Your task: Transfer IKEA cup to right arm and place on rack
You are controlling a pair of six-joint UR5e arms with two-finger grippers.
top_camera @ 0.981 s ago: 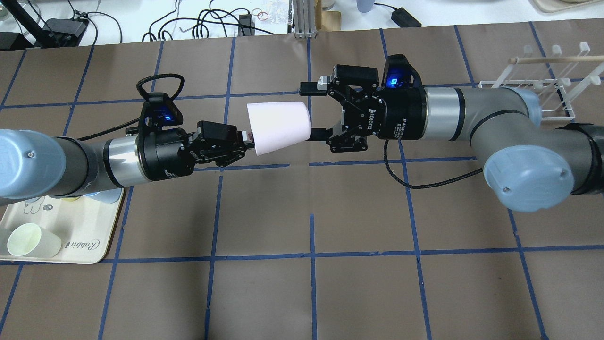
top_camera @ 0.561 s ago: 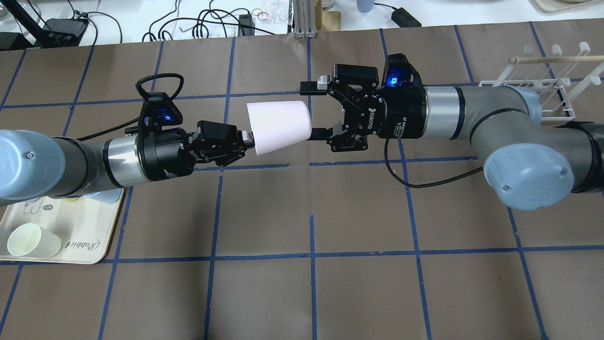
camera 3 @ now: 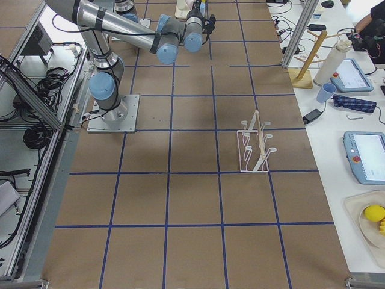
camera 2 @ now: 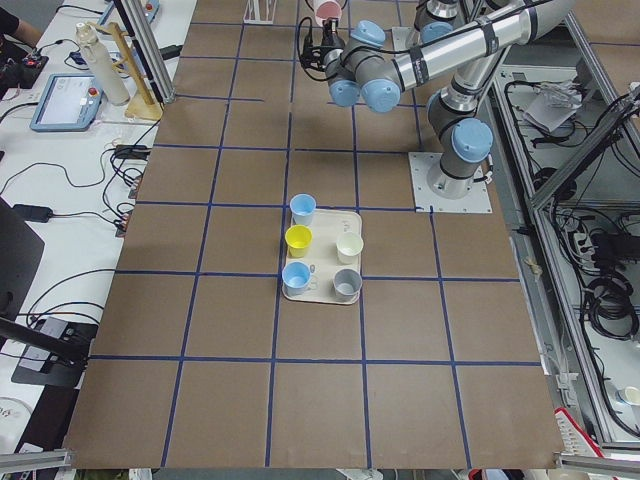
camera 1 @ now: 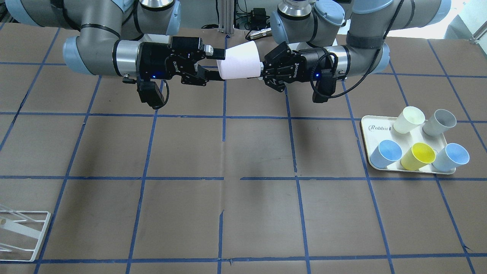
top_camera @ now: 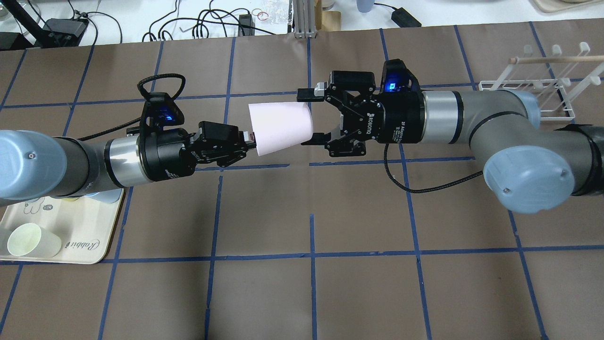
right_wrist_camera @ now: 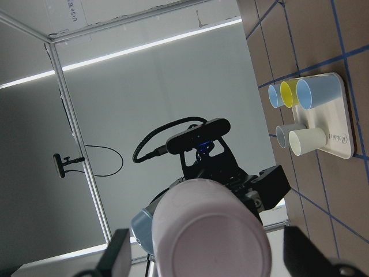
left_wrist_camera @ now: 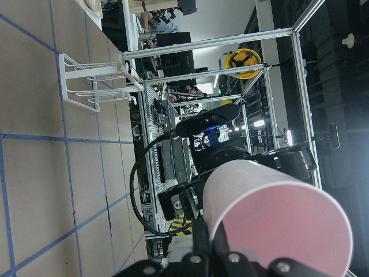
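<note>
The pale pink IKEA cup point(top_camera: 281, 127) lies on its side in the air between both arms, also in the front view point(camera 1: 239, 61). My left gripper point(top_camera: 247, 138) is shut on its wide rim, seen too in the front view point(camera 1: 261, 74). My right gripper point(top_camera: 309, 116) is open, and its fingers point(top_camera: 306, 94) straddle the cup's narrow base end without closing on it. The right wrist view shows the cup's base point(right_wrist_camera: 213, 231) between the spread fingers point(right_wrist_camera: 118, 259). The white wire rack point(top_camera: 538, 85) stands at the far right, behind the right arm.
The cream "Rabbit" tray point(top_camera: 85, 236) lies under the left arm. It holds a cream cup point(camera 1: 408, 118), a grey one, a yellow one and two light-blue ones point(camera 1: 385, 153). The rack also shows in the front view point(camera 1: 19, 228). Cables run along the far table edge.
My right gripper has edged left toward the cup, so its open fingers now reach a little further over the narrow end. The left gripper and cup have hardly moved.
</note>
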